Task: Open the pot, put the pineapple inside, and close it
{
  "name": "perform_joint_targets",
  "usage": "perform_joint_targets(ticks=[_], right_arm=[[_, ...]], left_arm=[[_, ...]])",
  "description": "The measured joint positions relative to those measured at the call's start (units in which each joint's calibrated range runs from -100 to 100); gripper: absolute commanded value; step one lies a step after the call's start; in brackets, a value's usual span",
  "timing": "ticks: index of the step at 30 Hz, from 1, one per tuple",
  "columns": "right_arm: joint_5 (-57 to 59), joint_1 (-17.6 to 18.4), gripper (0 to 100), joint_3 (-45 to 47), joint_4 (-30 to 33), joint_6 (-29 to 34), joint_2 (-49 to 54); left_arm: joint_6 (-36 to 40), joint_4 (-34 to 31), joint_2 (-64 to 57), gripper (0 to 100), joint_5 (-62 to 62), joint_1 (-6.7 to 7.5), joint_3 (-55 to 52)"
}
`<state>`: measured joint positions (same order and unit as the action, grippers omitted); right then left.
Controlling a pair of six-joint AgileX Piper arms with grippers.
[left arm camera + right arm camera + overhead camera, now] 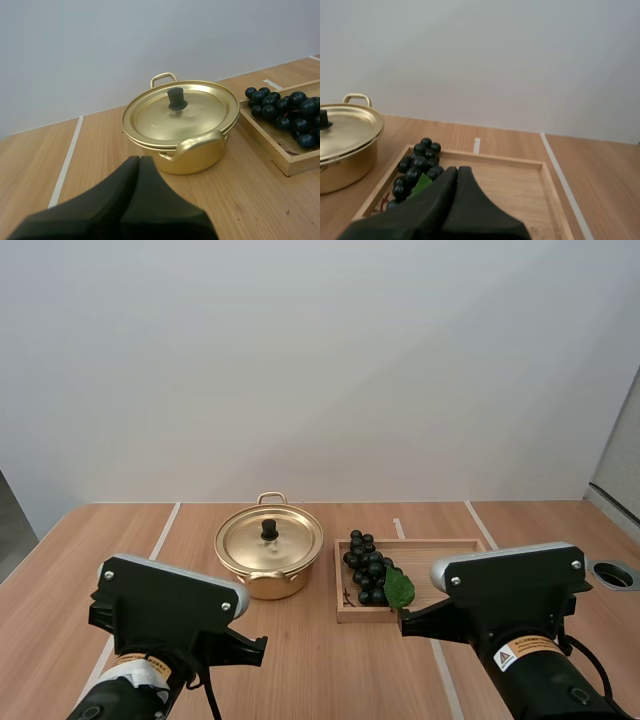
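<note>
A gold pot with its lid on and a black knob stands mid-table. To its right, a bunch of dark grapes with a green leaf lies in a wooden tray. No pineapple is in sight. My left gripper is shut on nothing, its fingers together as one wedge, short of the pot's near handle. Over the tray's near edge, beside the grapes, my right gripper is shut on nothing too. The pot stands off to its side.
White tape lines run across the wooden table. A round metal-rimmed hole sits at the table's right edge. The right half of the tray is bare wood. Open table lies left of the pot.
</note>
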<state>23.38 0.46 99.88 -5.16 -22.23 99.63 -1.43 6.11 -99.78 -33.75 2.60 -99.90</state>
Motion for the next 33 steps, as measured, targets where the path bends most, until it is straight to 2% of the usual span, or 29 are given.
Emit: perform_joint_targets(ticks=[5,33], right_arm=[[8.9,0.0,0,0.1,0.0,0.0,0.0],[9.5,0.0,0,0.1,0.3,0.0,0.0]], left_arm=[[0.9,0.0,0.0,0,0.4,0.0,0.0],[2.6,0.0,0.0,0,1.8,-1.19,0.0]])
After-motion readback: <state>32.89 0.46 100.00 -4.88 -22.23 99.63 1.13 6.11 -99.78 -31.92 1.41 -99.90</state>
